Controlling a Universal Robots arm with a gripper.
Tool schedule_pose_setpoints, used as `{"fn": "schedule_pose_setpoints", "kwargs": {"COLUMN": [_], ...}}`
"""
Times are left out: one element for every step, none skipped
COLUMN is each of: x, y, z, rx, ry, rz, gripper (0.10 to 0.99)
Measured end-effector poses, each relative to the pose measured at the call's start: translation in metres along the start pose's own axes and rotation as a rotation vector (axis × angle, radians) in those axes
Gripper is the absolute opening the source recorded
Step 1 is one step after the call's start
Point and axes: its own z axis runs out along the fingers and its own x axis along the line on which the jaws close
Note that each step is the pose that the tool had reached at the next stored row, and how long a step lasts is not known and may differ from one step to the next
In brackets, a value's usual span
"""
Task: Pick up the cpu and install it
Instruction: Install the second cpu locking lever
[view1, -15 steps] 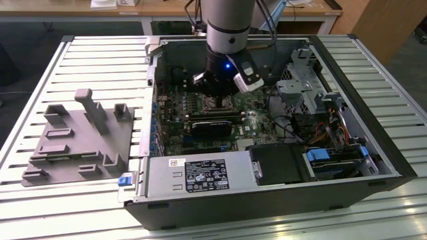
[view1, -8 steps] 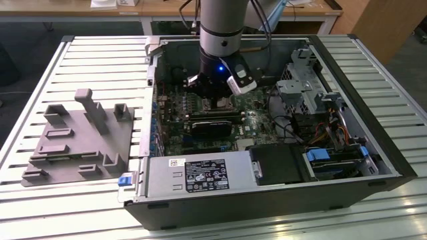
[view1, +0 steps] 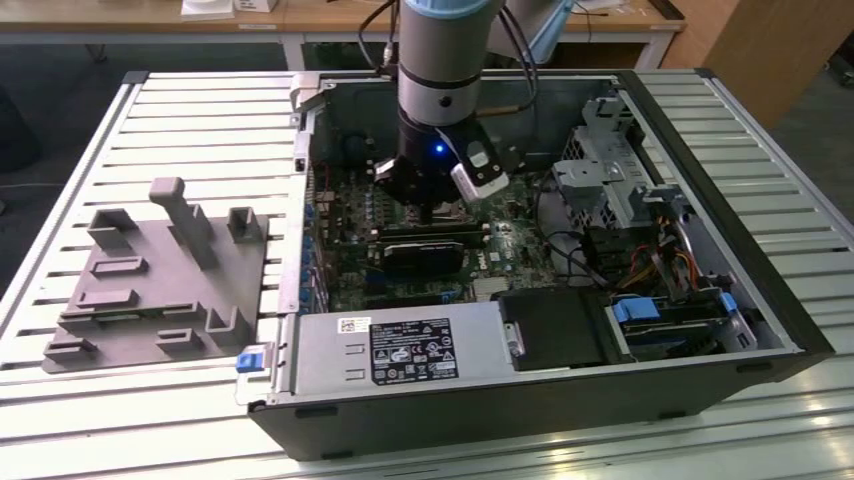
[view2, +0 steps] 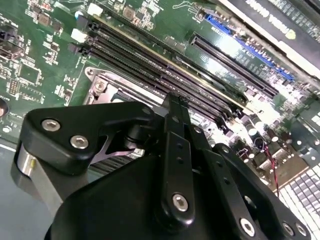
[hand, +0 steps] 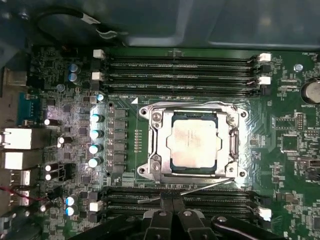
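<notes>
Okay, the cpu already sits flat inside the socket frame on the motherboard, silver top up and edges square to the frame. It looks seated rather than just dropped there. In the first wrist view the gripper is beside the socket, apart from the chip and over the memory slots on that side. Its fingers are drawn narrow, tips together, holding nothing.

A thin metal lever lies slanted along the socket edge nearest the fingers. I judge the closed tips are there to work that lever, since two pinched tips push a wire better than spread ones. Cannot tell if they touch it.

In the exterior view the arm stands upright over the open computer case, which lies on its side on the slatted bench so the board faces up to the tool. The grey fixture sits on the bench at the exterior view's left, well apart from the case, with no chip visible on it.
</notes>
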Motion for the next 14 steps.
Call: {"fn": "schedule_pose_setpoints", "kwargs": {"x": [0.0000, 0.0000, 0.0000, 0.0000, 0.0002, 0.0007, 0.0015, 0.0025, 0.0036, 0.0050, 0.0063, 0.0076, 0.0092, 0.0112], "y": [-0.0016, -0.0032, -0.0047, -0.0065, -0.0082, -0.0096, -0.0108, -0.0116, -0.0121, -0.0125, -0.0127, -0.0128, -0.0130, -0.0133], "z": [0.0001, 0.0002, 0.0001, 0.0001, 0.0001, 0.0002, 0.0003, 0.0004, 0.0006, 0.0009, 0.0012, 0.0018, 0.0025, 0.0032], "rx": [-0.013, -0.025, -0.037, -0.047, -0.052, -0.055, -0.058, -0.060, -0.063, -0.066, -0.070, -0.073, -0.076, -0.079], "ry": [-0.0002, -0.0006, -0.0006, -0.0008, -0.0008, -0.0008, -0.0008, -0.0008, -0.0009, -0.0009, -0.0009, -0.0010, -0.0010, -0.0009], "rz": [0.000, 0.000, 0.000, -0.001, -0.001, -0.001, -0.001, 0.000, -0.001, -0.001, -0.001, -0.001, -0.001, -0.001], "gripper": [0.106, 0.106, 0.106, 0.106, 0.106, 0.106, 0.106, 0.106, 0.106, 0.106, 0.106, 0.106, 0.106, 0.106]}}
